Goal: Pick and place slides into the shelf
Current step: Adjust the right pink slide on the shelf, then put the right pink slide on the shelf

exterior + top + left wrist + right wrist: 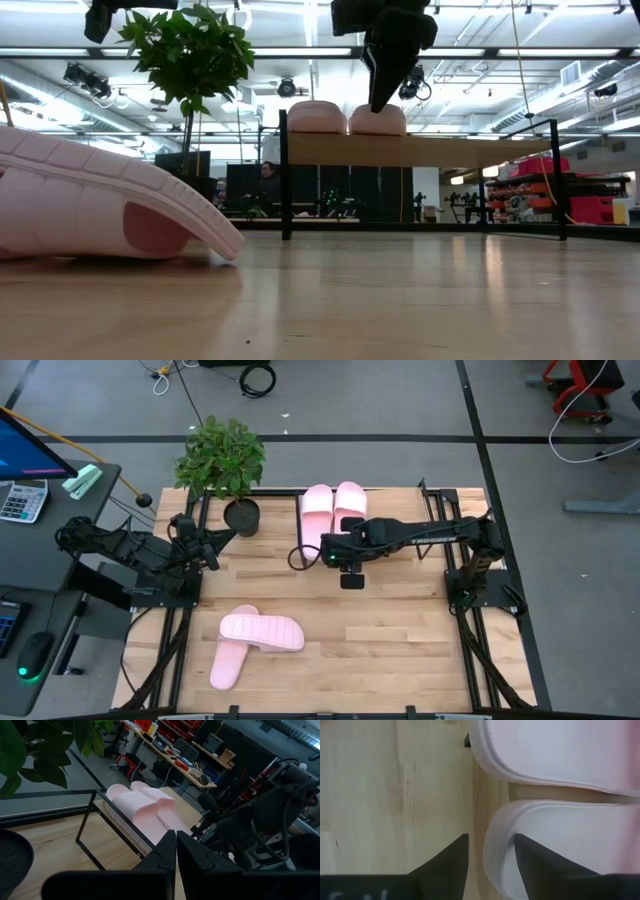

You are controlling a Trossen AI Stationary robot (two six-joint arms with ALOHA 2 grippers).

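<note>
Two pale pink slides [318, 510] [350, 505] lie side by side on the shelf [450, 150] at the table's far middle; they also show in the low view [316, 117] [378, 118]. Two more slides [262, 630] [228, 660] lie overlapping on the tabletop at the near left. My right gripper [490, 855] is open, pointing down just above the near end of one shelf slide [560, 845]. My left gripper [176, 850] is shut and empty at the table's left, raised beside the plant. My right gripper has one finger [540, 865] over the rim of a shelf slide's near end [495, 840], coming from above. I cannot tell whether it touches the slide.
A potted plant [220, 455] in a black pot [240, 515] stands at the far left, next to the shelf's black frame [285, 170]. Bare wood tabletop [400, 630] lies at the near right. A desk with a calculator [22, 500] stands off the table's left.
</note>
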